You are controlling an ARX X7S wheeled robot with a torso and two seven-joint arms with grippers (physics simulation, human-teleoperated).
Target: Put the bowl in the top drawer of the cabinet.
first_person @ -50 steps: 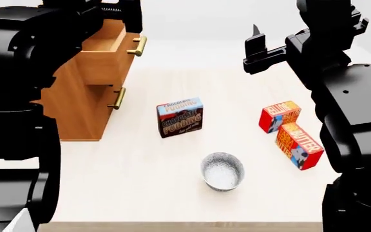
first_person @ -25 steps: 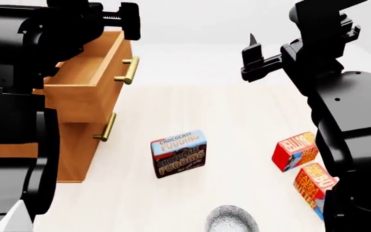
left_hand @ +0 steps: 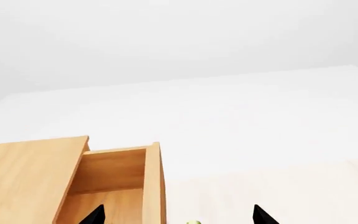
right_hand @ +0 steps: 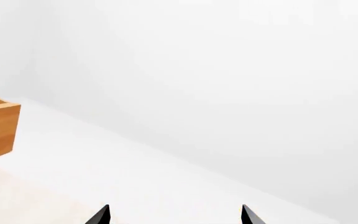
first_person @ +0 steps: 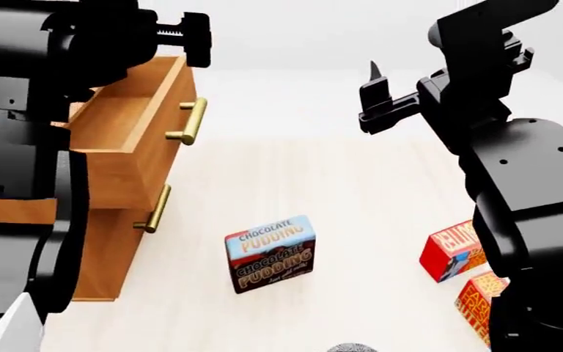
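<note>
Only the speckled rim of the bowl (first_person: 352,347) shows, at the bottom edge of the head view in front of the pudding box. The orange-brown cabinet (first_person: 105,249) stands at the left. Its top drawer (first_person: 130,128) is pulled out and its inside is bare; in the left wrist view the top drawer (left_hand: 113,182) lies just beyond the fingertips. My left gripper (first_person: 193,37) hovers above the drawer, and the left gripper (left_hand: 179,217) is open and holds nothing. My right gripper (first_person: 372,99) hangs high over the table's far middle; the right gripper (right_hand: 175,215) is open too.
A chocolate pudding box (first_person: 270,253) stands mid-table. Two red butter boxes (first_person: 453,253) (first_person: 477,301) lie at the right, partly behind my right arm. The lower drawer's brass handle (first_person: 155,209) sticks out below the open one. The table (first_person: 340,183) is white.
The head view has risen, so the table's things have slid down the picture and the bowl has dropped to the bottom edge. Both grippers stay open and raised.
</note>
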